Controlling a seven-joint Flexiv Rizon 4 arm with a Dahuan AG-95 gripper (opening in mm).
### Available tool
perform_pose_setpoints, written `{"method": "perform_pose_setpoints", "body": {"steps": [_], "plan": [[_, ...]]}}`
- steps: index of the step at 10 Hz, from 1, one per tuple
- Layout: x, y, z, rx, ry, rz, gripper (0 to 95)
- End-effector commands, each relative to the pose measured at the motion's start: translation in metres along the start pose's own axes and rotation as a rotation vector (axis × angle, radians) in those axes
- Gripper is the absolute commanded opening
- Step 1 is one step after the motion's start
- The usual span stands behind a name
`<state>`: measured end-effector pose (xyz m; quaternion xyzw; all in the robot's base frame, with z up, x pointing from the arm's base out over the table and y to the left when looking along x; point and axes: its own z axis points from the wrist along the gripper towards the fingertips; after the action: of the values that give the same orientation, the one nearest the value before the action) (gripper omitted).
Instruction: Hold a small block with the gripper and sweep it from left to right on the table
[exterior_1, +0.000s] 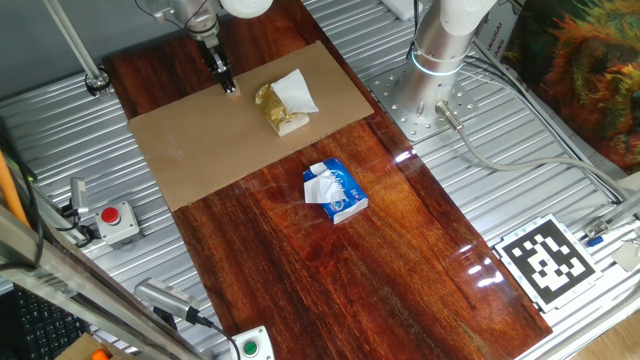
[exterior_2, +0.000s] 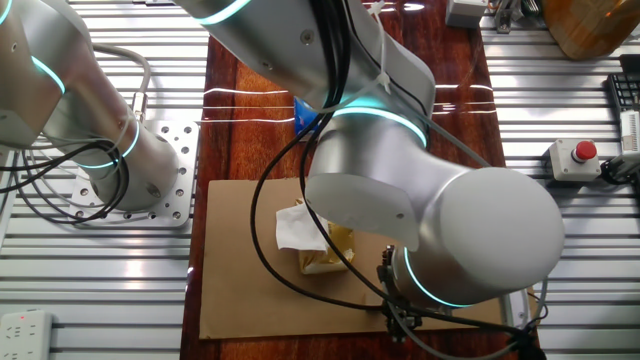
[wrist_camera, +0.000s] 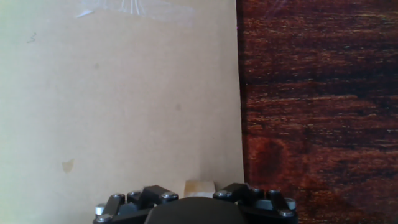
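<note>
Ribbed metal surround (exterior_1: 520, 190), red button (exterior_1: 112, 214), fiducial marker (exterior_1: 547, 260)

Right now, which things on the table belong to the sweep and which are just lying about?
Part of the job:
- small block, between the fingers
- gripper
- table with its cardboard sheet

Just lying about:
- yellowish crumpled lump with white paper
- blue-and-white packet
- red push button on the metal surround

Small block (wrist_camera: 199, 187): pale tan cube, below and between the two open black fingers of the tool (wrist_camera: 198, 198), flat on the tan cardboard sheet near its edge with the dark red-brown tabletop (wrist_camera: 317, 106). In one fixed view the tool (exterior_1: 229, 87) stands upright, tips down on the cardboard's far-left part; block there is probably the pale speck at the tips.
</note>
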<state>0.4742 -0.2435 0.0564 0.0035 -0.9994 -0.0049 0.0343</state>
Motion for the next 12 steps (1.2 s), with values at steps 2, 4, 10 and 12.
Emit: {"method": "perform_pose_setpoints", "body": {"steps": [2,4,10,12], "plan": [[-0.0614,0.0024,-0.0482,0.015,0.002,0.004,57.0],[-0.0614,0.0025,-0.0482,0.016,0.003,0.005,57.0],[-0.0606,0.0042,-0.0501,0.008,0.002,-0.002,57.0],[-0.0596,0.0082,-0.0520,0.009,0.003,-0.007,38.0]]}}
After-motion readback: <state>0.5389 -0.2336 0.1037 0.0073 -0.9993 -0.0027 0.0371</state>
